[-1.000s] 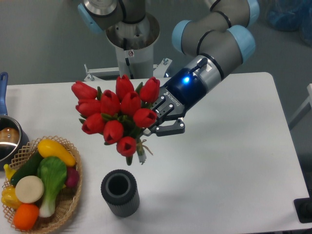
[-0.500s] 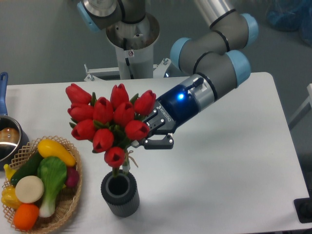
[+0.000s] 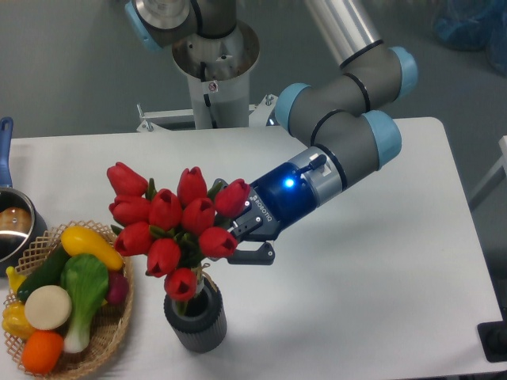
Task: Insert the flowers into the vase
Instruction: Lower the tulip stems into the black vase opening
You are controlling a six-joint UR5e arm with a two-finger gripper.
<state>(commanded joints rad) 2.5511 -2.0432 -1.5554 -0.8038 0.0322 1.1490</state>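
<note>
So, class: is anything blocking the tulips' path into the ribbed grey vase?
Nothing visible does. The hand holds the tulips right above the vase, their stems already at its mouth.

Red tulip flowers (image 3: 170,226), stems inside ribbed dark grey vase (image 3: 198,321).

Arm angled down-left, gripper (image 3: 238,237) fingers clamped together

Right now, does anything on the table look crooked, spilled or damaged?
Only the flowers look askew: the bunch leans left over the vase, with stems at its mouth, while the gripper holds it from the right. The vase stands upright. The basket of vegetables looks tidy. Nothing spilled or broken shows.
</note>
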